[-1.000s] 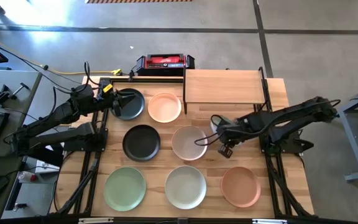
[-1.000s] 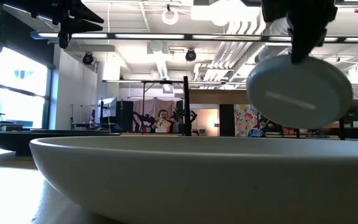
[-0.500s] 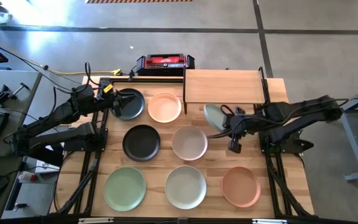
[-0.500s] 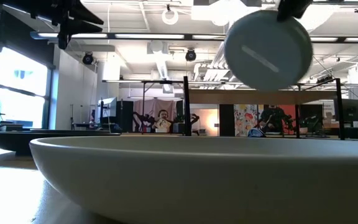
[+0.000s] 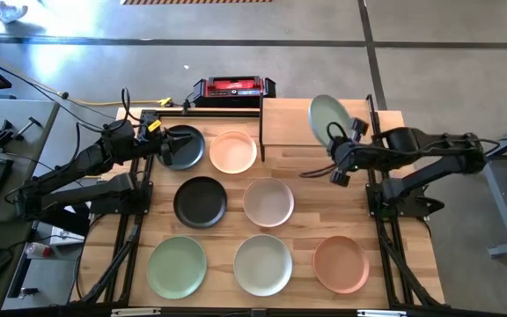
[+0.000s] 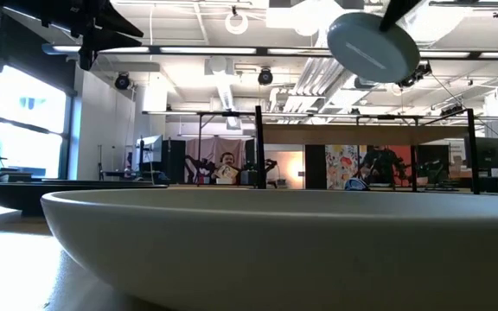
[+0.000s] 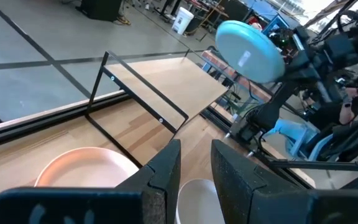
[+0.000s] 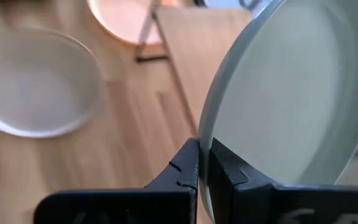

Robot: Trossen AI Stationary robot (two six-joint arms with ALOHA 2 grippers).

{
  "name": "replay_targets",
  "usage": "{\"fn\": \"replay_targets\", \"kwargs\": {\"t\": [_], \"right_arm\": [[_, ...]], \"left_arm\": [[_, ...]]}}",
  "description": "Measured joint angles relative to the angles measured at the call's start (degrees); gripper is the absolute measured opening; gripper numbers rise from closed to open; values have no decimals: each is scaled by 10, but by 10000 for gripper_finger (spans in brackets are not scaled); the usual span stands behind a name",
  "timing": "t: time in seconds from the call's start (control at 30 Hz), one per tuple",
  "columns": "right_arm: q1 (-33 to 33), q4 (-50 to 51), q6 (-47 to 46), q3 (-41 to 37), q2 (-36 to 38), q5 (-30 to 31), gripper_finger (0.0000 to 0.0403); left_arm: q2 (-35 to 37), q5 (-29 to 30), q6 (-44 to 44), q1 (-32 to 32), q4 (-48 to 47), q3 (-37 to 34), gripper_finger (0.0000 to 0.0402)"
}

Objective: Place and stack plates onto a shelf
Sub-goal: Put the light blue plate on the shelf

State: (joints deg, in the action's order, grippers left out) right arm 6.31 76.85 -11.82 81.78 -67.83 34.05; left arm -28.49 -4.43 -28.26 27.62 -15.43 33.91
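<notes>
My right gripper (image 5: 335, 146) is shut on a grey-blue plate (image 5: 328, 118), held in the air over the right part of the light-wood shelf (image 5: 289, 123). The low view shows this plate (image 6: 373, 45) high up, and the left wrist view shows it (image 7: 249, 51) above the shelf (image 7: 166, 87). Several more plates lie flat on the table: two black (image 5: 181, 147) (image 5: 200, 201), pale pink (image 5: 233, 151), cream (image 5: 268, 202), light green (image 5: 177, 267), off-white (image 5: 263, 264), salmon (image 5: 341, 263). My left gripper (image 5: 165, 145) hovers open over the far black plate. My right gripper pinches the plate's rim (image 8: 205, 140) between its two fingers, one finger (image 8: 185, 165) on the underside and one (image 8: 229, 171) on the hollow face. The fingers come from the table's right side, slanting downward. The plate is lifted clear above the shelf and stands tilted beyond the fingertips.
A red-and-black box (image 5: 233, 88) sits beyond the far edge, left of the shelf. Thin black posts (image 5: 260, 132) edge the shelf. Bare wood (image 5: 346, 198) lies between the shelf and the salmon plate. A keyboard and cables are off the left side.
My right gripper has risen and swung from beside the cream plate toward the far edge, carrying the grey-blue plate up over the shelf. In the low view the plate has climbed.
</notes>
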Motion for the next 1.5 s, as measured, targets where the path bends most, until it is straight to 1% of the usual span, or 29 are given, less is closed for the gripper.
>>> {"fn": "replay_targets", "kwargs": {"t": [0.23, 0.4, 0.5, 1.1, 1.23, 1.5], "right_arm": [[-81, 52, 3, -1, -9, 2, 0], [-145, 53, 3, -1, -20, -53, 0], [-169, 52, 4, -1, -33, -60, 0], [-243, 32, 80, -2, -124, -84, 0], [-264, 11, 93, -2, -125, -105, 0], [-291, 13, 87, -2, -124, -110, 0]], "left_arm": [[0, 0, 0, 0, 0, 0, 78], [0, 0, 0, 0, 0, 0, 78], [0, 0, 0, 0, 0, 0, 78], [0, 0, 0, 0, -1, 0, 78], [0, 0, 0, 0, -13, 0, 78], [0, -1, 0, 0, -39, 0, 78]]}}
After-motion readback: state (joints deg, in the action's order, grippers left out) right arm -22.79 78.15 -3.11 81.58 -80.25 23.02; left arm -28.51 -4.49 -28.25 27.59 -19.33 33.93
